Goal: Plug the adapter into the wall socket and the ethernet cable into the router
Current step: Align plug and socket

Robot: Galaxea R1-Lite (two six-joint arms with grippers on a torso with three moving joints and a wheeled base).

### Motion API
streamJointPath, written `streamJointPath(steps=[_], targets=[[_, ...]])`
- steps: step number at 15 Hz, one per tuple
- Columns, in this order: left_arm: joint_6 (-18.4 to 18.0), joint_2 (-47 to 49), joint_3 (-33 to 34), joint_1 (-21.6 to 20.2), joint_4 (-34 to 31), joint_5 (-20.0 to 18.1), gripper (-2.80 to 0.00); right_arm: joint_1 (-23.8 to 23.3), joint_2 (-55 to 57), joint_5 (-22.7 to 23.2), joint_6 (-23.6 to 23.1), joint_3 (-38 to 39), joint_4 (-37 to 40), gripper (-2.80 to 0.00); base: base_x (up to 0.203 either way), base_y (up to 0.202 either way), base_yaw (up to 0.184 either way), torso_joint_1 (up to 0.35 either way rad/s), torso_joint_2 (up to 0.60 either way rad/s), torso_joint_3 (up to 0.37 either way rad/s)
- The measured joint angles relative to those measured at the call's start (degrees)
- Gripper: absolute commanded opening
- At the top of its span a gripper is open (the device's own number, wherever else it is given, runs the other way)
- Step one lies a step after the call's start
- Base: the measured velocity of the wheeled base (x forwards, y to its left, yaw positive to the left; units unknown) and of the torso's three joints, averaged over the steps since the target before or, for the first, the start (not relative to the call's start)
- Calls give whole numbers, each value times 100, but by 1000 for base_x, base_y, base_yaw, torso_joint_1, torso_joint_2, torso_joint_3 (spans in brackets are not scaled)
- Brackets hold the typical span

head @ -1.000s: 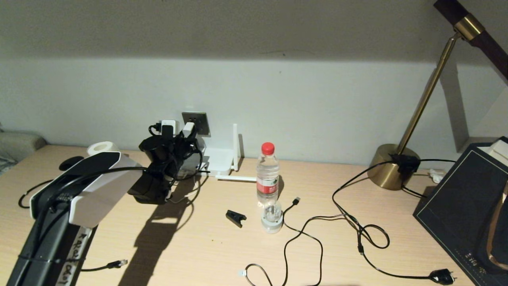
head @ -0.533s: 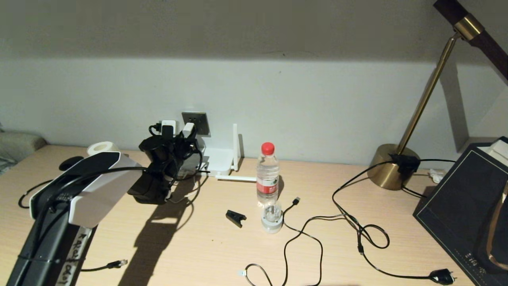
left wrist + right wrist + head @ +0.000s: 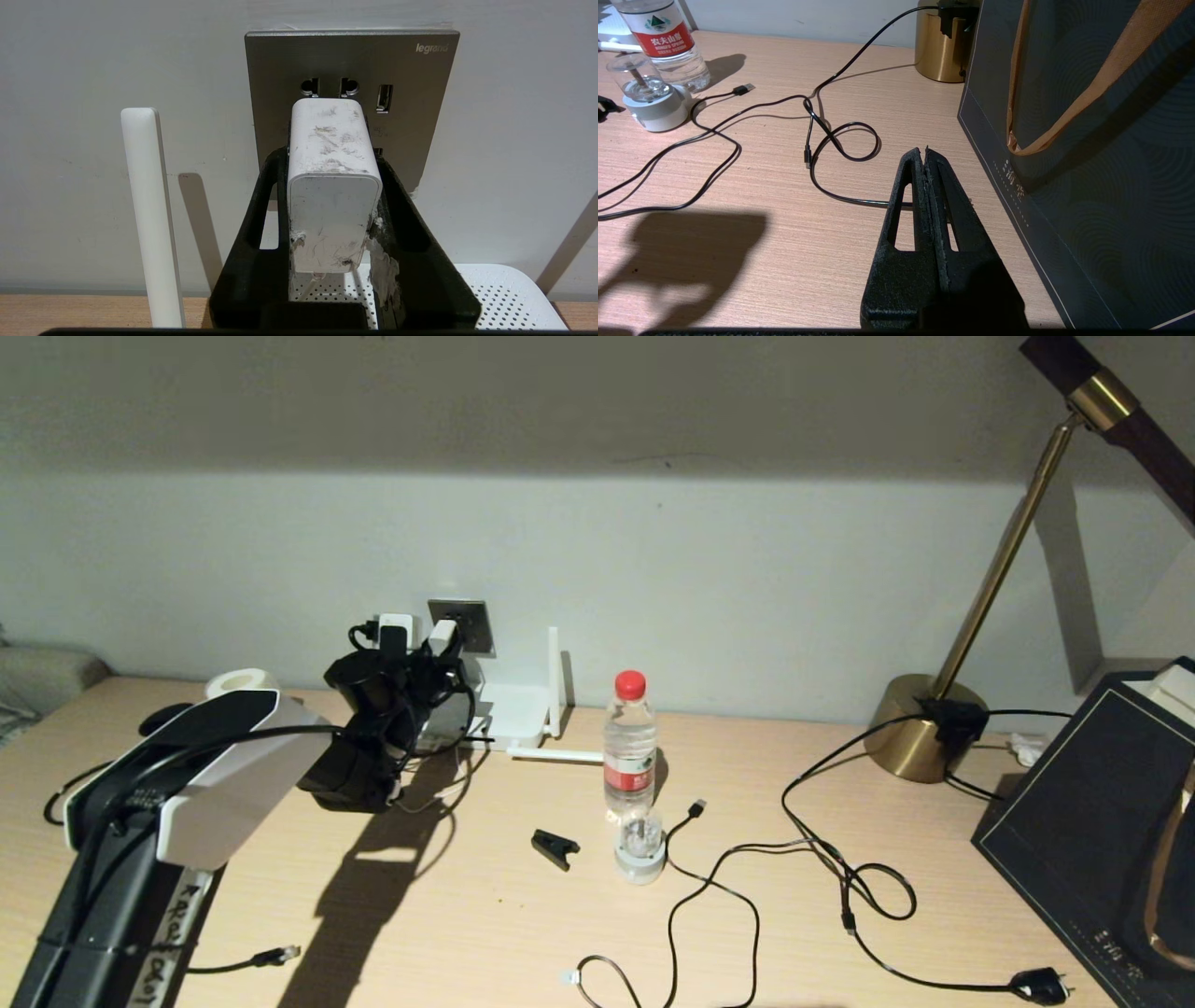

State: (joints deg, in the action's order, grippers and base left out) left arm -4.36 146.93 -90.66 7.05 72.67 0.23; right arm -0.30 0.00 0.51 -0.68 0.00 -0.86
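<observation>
Sitting clamped between left claw point(image 3: 334, 205) fingers: adapter point(image 3: 332, 186)

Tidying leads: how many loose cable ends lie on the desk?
4: ethernet plug front left, USB plug by the bottle, white end front centre, pronged plug front right. More may be hidden.

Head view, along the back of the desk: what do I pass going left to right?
Tape roll → left gripper with the adapter → wall socket → router → water bottle → brass lamp base → dark bag.
</observation>
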Motion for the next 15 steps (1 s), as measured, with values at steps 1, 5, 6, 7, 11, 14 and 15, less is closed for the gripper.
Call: streamJointPath(steps=[1,5,6,7,11,14,15], targets=[[-1,-2,1,2,1,-1,-280,1,0,-2,0,0,2,-280,0,0,0,0,0,0],[-1,-7,-3,6,5,-7,-280,0,0,0,2,0,1,-280,0,0,0,0,0,0],[-1,-10,-11,10,4,-10,-280,0,0,0,2,0,1,-280,0,0,0,0,0,0],[-1,-11,-22,19,5,-10,-280,1,0,0,2,0,1,-280,0,0,0,0,0,0],[5,-46,-33,39,-5,-2,-280,0,0,0,0,0,-1,-280,0,0,0,0,0,0],[7,-62,-32,48,-89,1,-280,0,0,0,3,0,1,-280,0,0,0,0,0,0],[7,-62,-46,50,-112,1,-280,0,0,0,1,0,0,-280,0,0,0,0,0,0]])
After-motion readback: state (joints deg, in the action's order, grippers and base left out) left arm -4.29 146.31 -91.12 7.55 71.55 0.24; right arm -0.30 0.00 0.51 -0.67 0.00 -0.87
